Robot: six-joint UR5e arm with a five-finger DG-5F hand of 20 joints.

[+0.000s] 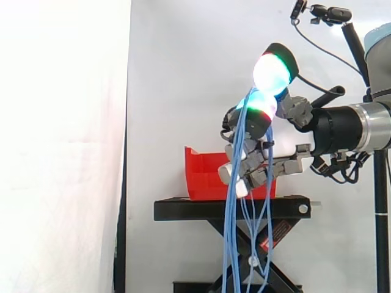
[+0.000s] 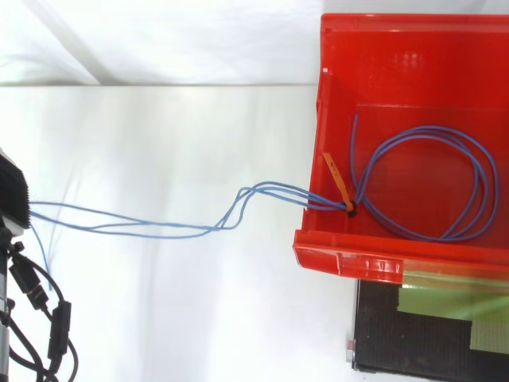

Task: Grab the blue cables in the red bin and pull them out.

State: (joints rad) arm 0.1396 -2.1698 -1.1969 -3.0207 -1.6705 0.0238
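Observation:
My hand (image 1: 264, 160) is raised in front of the red bin (image 1: 204, 174) in the side view, a little above its rim. Its glowing fingertips (image 1: 272, 72) face each other and its lower fingers are curled. The hand is shut on a bundle of blue cables (image 1: 239, 159) that runs up between the glowing pads and hangs down past the stand. From above, one loop of the blue cables (image 2: 429, 183) still lies inside the red bin (image 2: 413, 72). An orange tie (image 2: 337, 181) binds the strands just inside the bin's left wall. From there the strands stretch left out of the bin.
The bin sits on a black scissor stand (image 1: 232, 209), whose top (image 2: 429, 342) carries a strip of green tape. A camera on a mount (image 1: 330, 13) hangs at the upper right, with a dark pole (image 1: 382, 213) beside the arm. A white curtain hangs behind.

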